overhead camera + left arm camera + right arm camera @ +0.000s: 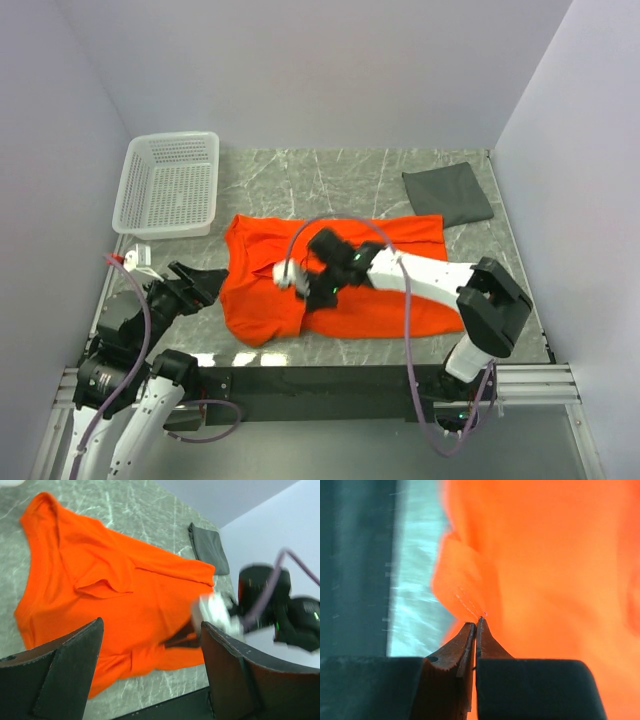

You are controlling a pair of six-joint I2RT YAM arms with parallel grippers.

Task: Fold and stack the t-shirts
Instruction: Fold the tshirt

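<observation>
My right claw is pressed together on the orange t-shirt, pinching a small raised ridge of cloth at the very tips of my fingers. My left claw hangs spread wide over the near left part of the desk, just beside the shirt's left side and holding nothing. The orange shirt lies mostly flat across the middle of the desk, reaching toward the near edge, with a sleeve tucked over on its left part. The dark grey t-shirt sits folded at the far right corner, close beside the orange one. The white lattice basket stands at the far left corner.

My worry is the grip: I seem to have only a thin pinch of fabric, so a quick lift could let it slip out and drop crumpled. Nothing pins the rest of the shirt, so pulling may drag the whole garment instead of turning one layer, perhaps over the near edge. I may also have caught one layer only, giving a crooked fold. My two arms are close here, and a careless sweep could knock them together.
</observation>
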